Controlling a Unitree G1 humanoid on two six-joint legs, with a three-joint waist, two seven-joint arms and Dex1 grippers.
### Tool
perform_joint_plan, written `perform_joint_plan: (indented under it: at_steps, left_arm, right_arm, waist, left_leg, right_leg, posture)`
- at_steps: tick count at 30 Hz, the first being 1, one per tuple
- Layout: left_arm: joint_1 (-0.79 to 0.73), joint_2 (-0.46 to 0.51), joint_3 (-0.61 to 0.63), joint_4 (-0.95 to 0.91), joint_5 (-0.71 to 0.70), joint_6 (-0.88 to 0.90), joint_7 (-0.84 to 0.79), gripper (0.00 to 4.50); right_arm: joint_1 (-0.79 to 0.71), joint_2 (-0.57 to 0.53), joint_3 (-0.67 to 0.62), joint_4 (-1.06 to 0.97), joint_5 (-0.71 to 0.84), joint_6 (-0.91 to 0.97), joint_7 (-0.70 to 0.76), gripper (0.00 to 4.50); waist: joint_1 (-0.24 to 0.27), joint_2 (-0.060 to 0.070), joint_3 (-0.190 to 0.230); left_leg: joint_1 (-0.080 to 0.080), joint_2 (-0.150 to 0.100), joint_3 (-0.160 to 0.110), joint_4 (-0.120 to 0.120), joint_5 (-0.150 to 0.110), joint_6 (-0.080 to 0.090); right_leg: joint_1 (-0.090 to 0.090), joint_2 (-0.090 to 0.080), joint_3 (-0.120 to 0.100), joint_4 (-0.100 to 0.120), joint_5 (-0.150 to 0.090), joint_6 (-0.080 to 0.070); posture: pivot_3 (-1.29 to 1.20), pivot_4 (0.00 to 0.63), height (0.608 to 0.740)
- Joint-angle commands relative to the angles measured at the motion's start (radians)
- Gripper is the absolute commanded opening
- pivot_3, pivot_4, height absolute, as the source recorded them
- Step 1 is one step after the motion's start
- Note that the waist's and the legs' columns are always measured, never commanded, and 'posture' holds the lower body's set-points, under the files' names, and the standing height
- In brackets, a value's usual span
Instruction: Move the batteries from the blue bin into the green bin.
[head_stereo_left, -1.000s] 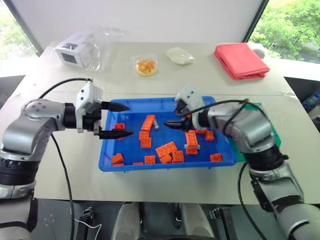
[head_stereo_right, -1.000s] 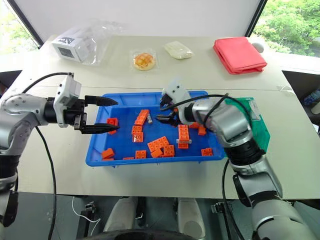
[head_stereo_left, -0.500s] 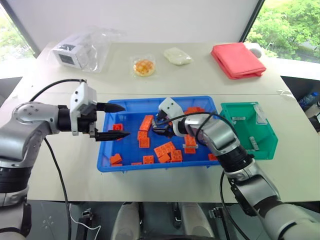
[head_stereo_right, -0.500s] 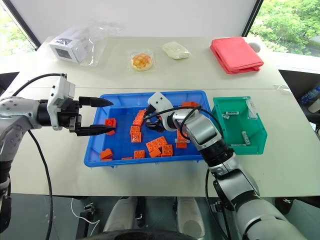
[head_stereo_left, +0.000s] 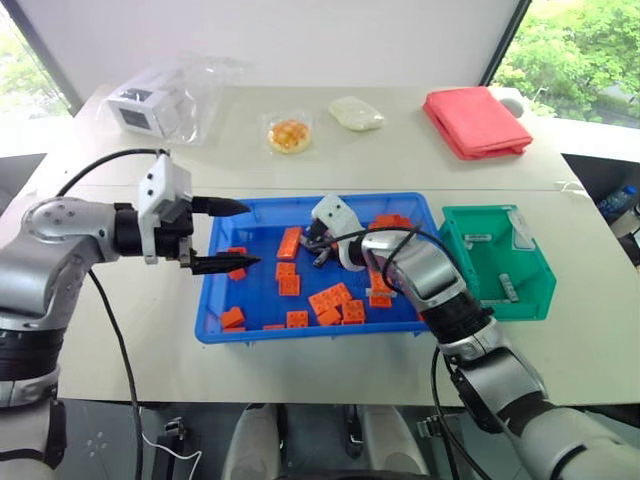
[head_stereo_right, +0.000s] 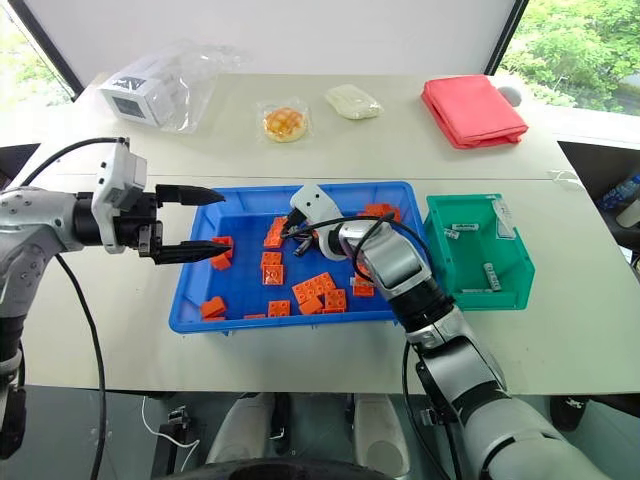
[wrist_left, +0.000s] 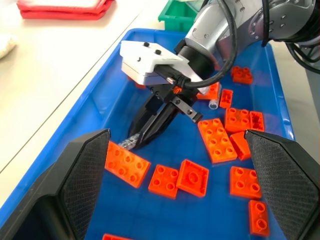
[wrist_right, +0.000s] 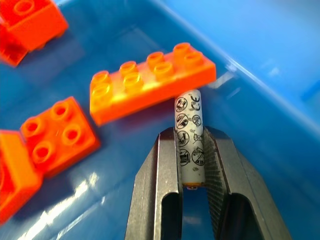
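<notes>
The blue bin (head_stereo_left: 214, 306) sits mid-table with orange bricks scattered over its floor. My right gripper (head_stereo_left: 318, 256) reaches low into its back-middle part and is shut on a battery (wrist_right: 189, 134), a slim white-grey cylinder with printed symbols. The battery's far end rests against a long orange brick (wrist_right: 150, 89). In the left wrist view the same battery (wrist_left: 126, 143) pokes out past the right fingertips. The green bin (head_stereo_left: 497, 262) stands just right of the blue one, with several grey cylinders (head_stereo_left: 508, 290) lying inside. My left gripper (head_stereo_left: 250, 236) hovers open over the blue bin's left edge.
Orange bricks (head_stereo_left: 335, 303) crowd the middle and right of the blue bin. At the back of the table lie a folded red cloth (head_stereo_left: 478, 120), a white packet (head_stereo_left: 358, 112), a wrapped bun (head_stereo_left: 292, 133) and a bagged white box (head_stereo_left: 150, 100).
My right gripper moved left and down into the blue bin, then shut on the battery. The left arm stayed put. The head camera barely shifted.
</notes>
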Motion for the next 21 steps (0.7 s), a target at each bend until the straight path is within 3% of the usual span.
perform_joint_plan:
  at_steps: [1, 7, 11, 15, 18, 21]
  left_arm:
    - [-0.031, -0.016, -0.01, 0.016, 0.007, -0.033, -0.013, 4.5]
    - [-0.053, -0.049, -0.05, 0.065, 0.025, -0.071, -0.046, 4.5]
    - [-0.087, -0.088, -0.085, 0.12, 0.047, -0.107, -0.069, 4.5]
    - [-0.116, -0.114, -0.104, 0.158, 0.063, -0.128, -0.09, 4.5]
    - [-0.134, -0.128, -0.116, 0.182, 0.076, -0.145, -0.105, 4.5]
    - [-0.154, -0.137, -0.122, 0.2, 0.083, -0.15, -0.116, 4.5]
  right_arm:
    - [0.008, -0.117, -0.128, -0.196, 0.061, 0.124, 0.045, 0.08]
    - [0.037, -0.415, -0.381, -0.43, 0.197, 0.347, 0.141, 0.08]
    - [0.203, -0.694, -0.58, -0.491, 0.221, 0.395, 0.213, 0.08]
    - [0.313, -0.734, -0.719, -0.506, 0.254, 0.462, 0.203, 0.08]
    - [0.381, -0.73, -0.731, -0.526, 0.242, 0.442, 0.17, 1.54]
    - [0.354, -0.714, -0.72, -0.522, 0.27, 0.428, 0.165, 2.98]
  waist:
    - [0.002, 0.0, 0.0]
    - [0.0, -0.001, 0.0]
    - [0.007, 0.0, 0.0]
    - [-0.006, -0.001, 0.0]
    - [-0.006, -0.001, 0.0]
    - [-0.007, 0.0, 0.0]
  left_leg:
    - [0.0, 0.0, 0.0, 0.0, 0.0, 0.0]
    - [-0.001, -0.001, 0.0, -0.001, 0.0, 0.0]
    - [0.0, 0.0, -0.001, -0.003, 0.0, 0.0]
    - [0.001, -0.001, 0.0, -0.002, 0.0, 0.0]
    - [0.004, 0.0, 0.0, -0.002, 0.0, 0.0]
    - [0.005, 0.0, 0.0, -0.002, 0.0, 0.0]
  right_leg:
    - [0.0, -0.001, 0.0, 0.0, 0.0, 0.0]
    - [-0.001, -0.001, -0.001, -0.002, 0.0, 0.0]
    - [0.0, 0.0, -0.002, -0.002, 0.0, 0.0]
    - [0.0, 0.0, 0.0, -0.002, 0.0, 0.0]
    - [0.003, 0.001, 0.001, -0.002, 0.0, 0.0]
    - [0.002, 0.001, 0.002, -0.002, 0.0, 0.0]
  posture:
    - [0.0, 0.15, 0.734]
    - [0.0, 0.15, 0.734]
    - [0.0, 0.15, 0.734]
    - [0.0, 0.15, 0.734]
    - [0.0, 0.15, 0.734]
    - [0.0, 0.15, 0.734]
